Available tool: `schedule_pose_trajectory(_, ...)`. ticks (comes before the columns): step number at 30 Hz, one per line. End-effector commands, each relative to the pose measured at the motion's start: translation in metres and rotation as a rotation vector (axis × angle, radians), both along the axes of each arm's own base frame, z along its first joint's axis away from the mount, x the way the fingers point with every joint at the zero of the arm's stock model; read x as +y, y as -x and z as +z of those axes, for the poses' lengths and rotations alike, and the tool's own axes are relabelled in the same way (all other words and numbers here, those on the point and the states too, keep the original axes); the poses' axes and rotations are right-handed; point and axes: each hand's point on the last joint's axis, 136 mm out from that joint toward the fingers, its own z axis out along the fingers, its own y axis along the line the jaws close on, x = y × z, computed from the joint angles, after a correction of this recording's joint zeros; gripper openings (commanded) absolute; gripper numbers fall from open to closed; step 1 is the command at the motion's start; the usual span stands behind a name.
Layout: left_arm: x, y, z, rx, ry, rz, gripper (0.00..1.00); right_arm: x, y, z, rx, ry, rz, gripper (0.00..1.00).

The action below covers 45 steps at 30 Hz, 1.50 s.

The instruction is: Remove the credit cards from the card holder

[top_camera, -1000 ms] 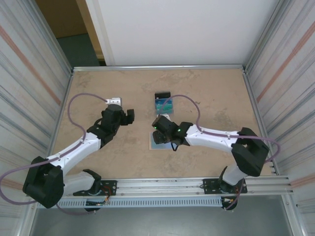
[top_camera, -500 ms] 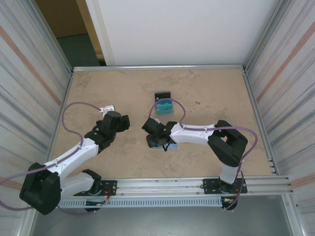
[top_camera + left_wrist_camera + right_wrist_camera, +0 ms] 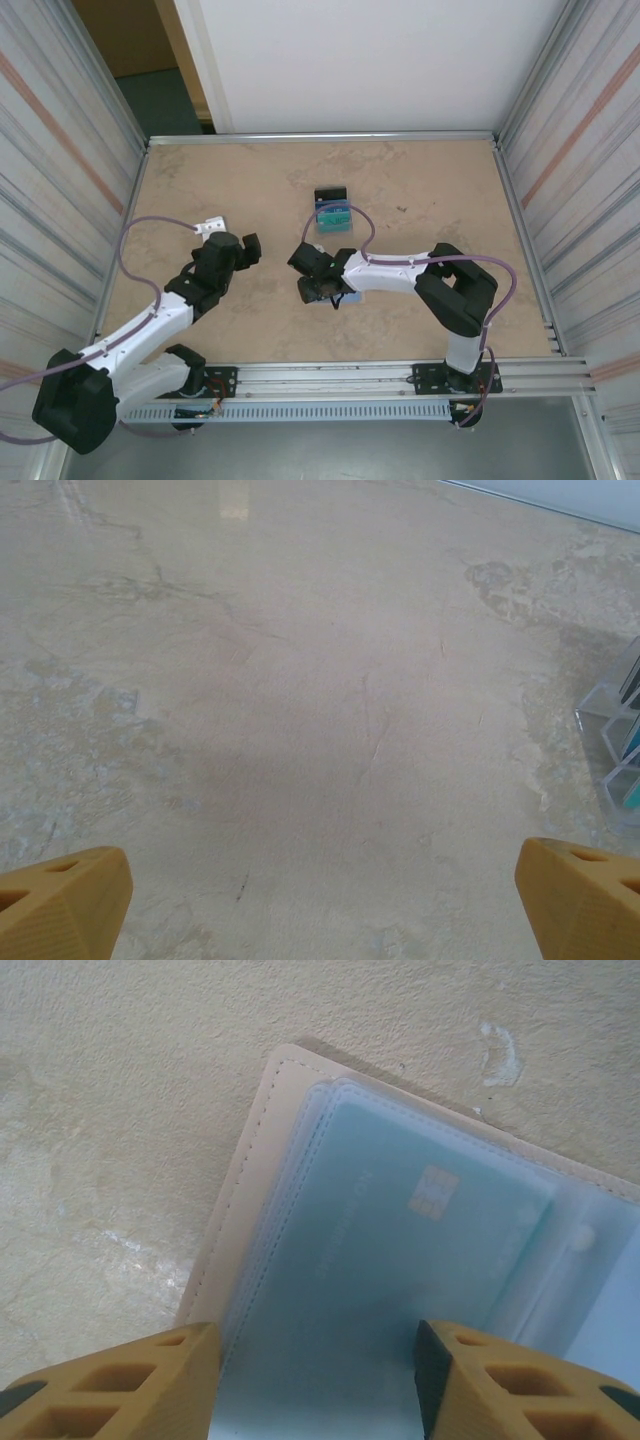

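Table from above first: your left gripper hangs over bare surface on the left side, well apart from the task's things; your right gripper is low over the card holder, which lies near the middle of the table, mostly hidden under the wrist, with a pale blue sliver showing at its right; farther back, a clear stand with teal cards stands by itself, apart from both arms.

Left wrist next: your left gripper has its two yellow fingertips at the bottom corners of the view, spread as wide as they go, with nothing between them but bare table; the clear stand sits at the right edge, dark and teal card edges showing in its slots.

Right wrist last: the card holder lies open and flat, its tan stitched border to the left, clear sleeves layered inside it; a teal credit card with a small chip sits inside the top sleeve, not yet out; your right gripper is about half open, one finger over the holder's left edge, the other over the sleeve, the card's near end between them; you have hold of nothing, and I cannot tell whether the tips touch the sleeve.
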Motion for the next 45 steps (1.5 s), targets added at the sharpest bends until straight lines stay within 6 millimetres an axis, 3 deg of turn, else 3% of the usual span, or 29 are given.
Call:
schedule_pose_trajectory(1, 0.004, 0.001, 0.005, -0.018, 0.018, 0.032, 0.99, -0.018, 0.013, -0.024, 0.051, 0.066, -0.012, 0.47)
schedule_pose_trajectory(6, 0.004, 0.002, 0.012, -0.023, 0.021, 0.025, 0.99, -0.021, 0.015, -0.025, 0.081, 0.008, -0.026, 0.42)
schedule_pose_trajectory(10, 0.002, 0.003, 0.02, -0.04, 0.027, 0.008, 0.99, -0.015, 0.015, -0.017, 0.103, -0.096, -0.021, 0.33)
schedule_pose_trajectory(13, 0.0, 0.004, 0.026, -0.055, 0.034, -0.006, 0.99, -0.011, 0.012, -0.008, 0.111, -0.163, -0.015, 0.32)
schedule_pose_trajectory(19, -0.005, 0.007, 0.042, -0.086, 0.008, -0.053, 0.99, -0.016, 0.004, 0.009, 0.081, -0.174, -0.021, 0.23)
schedule_pose_trajectory(31, -0.039, 0.01, 0.056, -0.086, -0.026, -0.21, 0.99, -0.05, -0.002, 0.028, -0.024, -0.117, -0.095, 0.25)
schedule_pose_trajectory(38, -0.06, 0.008, 0.045, -0.045, -0.093, -0.271, 0.99, -0.073, -0.002, 0.028, -0.043, -0.108, -0.163, 0.33)
schedule_pose_trajectory(45, -0.085, 0.014, 0.029, -0.001, -0.148, -0.342, 0.99, -0.103, 0.002, 0.02, -0.027, -0.098, -0.254, 0.35)
